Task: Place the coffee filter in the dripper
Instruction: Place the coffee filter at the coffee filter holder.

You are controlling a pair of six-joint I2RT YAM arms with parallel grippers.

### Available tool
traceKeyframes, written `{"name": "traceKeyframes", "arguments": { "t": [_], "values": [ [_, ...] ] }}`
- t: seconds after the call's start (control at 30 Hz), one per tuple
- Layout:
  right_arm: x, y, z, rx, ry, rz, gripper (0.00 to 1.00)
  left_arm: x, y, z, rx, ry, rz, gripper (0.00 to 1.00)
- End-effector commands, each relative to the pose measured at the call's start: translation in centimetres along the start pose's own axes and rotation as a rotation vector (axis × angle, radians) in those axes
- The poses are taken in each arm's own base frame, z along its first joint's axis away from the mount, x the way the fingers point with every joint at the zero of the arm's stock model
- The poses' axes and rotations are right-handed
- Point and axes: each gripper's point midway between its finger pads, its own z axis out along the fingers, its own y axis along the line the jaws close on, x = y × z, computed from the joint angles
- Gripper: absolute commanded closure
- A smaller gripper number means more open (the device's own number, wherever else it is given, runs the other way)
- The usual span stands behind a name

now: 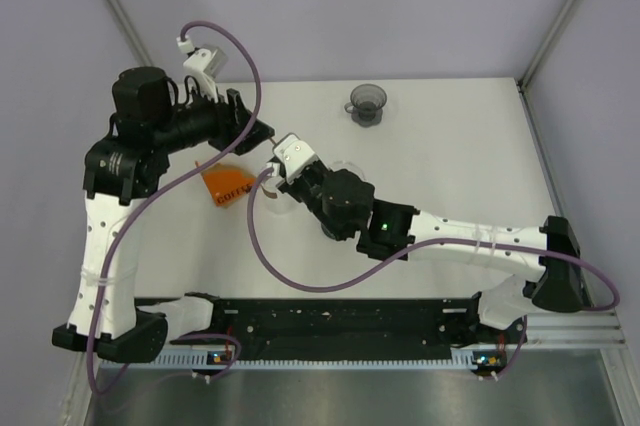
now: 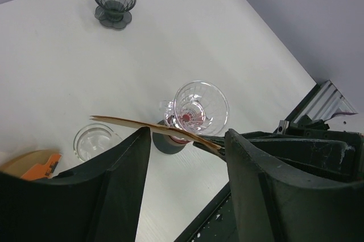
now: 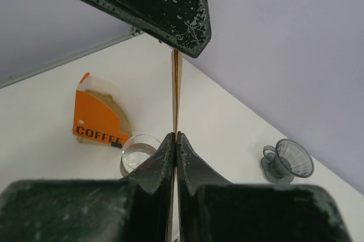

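The coffee filter (image 2: 149, 126) is a flat brown paper seen edge-on. My right gripper (image 3: 176, 135) is shut on the filter's (image 3: 176, 88) lower edge and holds it above the table. My left gripper (image 2: 187, 135) is open. The filter runs across just beyond its fingertips (image 2: 141, 140), and nothing sits between them. A clear glass dripper (image 2: 200, 107) stands on a grey base below the filter. A dark grey dripper (image 1: 367, 103) stands far back on the table. In the top view both grippers (image 1: 268, 151) meet left of centre.
An orange pack marked COFFEE (image 1: 226, 186) lies on the white table (image 1: 450, 146) near the left arm. A small clear glass dish (image 2: 94, 141) sits next to it. The right arm stretches across the table's middle. Grey walls enclose the back and sides.
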Motion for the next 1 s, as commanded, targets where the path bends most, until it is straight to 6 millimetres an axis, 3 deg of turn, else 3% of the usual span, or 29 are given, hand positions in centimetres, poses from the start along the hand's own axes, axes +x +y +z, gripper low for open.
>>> {"name": "traceKeyframes", "arguments": {
  "t": [0.0, 0.13, 0.23, 0.37, 0.57, 0.7, 0.83, 0.9, 0.97],
  "values": [
    [-2.7, -0.5, -1.3, -0.038, -0.074, 0.058, 1.0, -2.0, -1.8, -2.0, 0.031, -0.071, 0.058, 0.4],
    [-3.1, -0.8, -1.9, -0.047, -0.105, 0.075, 1.0, -2.6, 0.4, -2.6, -0.111, -0.101, 0.017, 0.41],
    [-3.3, -0.9, -2.1, -0.049, -0.12, 0.064, 1.0, -2.8, 1.8, -2.6, -0.182, -0.11, -0.012, 0.34],
    [-3.0, -0.5, -1.7, -0.056, -0.112, 0.036, 1.0, -2.6, 0.6, -1.6, -0.088, -0.095, -0.053, 0.29],
    [-3.0, -0.3, -1.5, -0.058, -0.114, 0.026, 1.0, -1.2, 0.9, -0.3, -0.059, -0.048, -0.102, 0.3],
    [-2.8, -0.1, -1.3, -0.06, -0.11, 0.006, 1.0, -0.5, 0.7, 0.0, -0.036, -0.027, -0.117, 0.51],
    [-2.9, 0.4, -1.3, -0.09, -0.117, -0.007, 1.0, -0.4, 0.4, 0.0, -0.015, -0.021, -0.116, 0.89],
    [-2.8, 1.2, -1.4, -0.139, -0.118, -0.017, 1.0, -0.4, 0.3, -0.1, -0.014, -0.022, -0.108, 1.0],
    [-2.7, 2.1, -1.7, -0.208, -0.113, -0.032, 1.0, -0.4, 0.1, -0.3, -0.006, -0.023, -0.091, 1.0]
  ]
}}
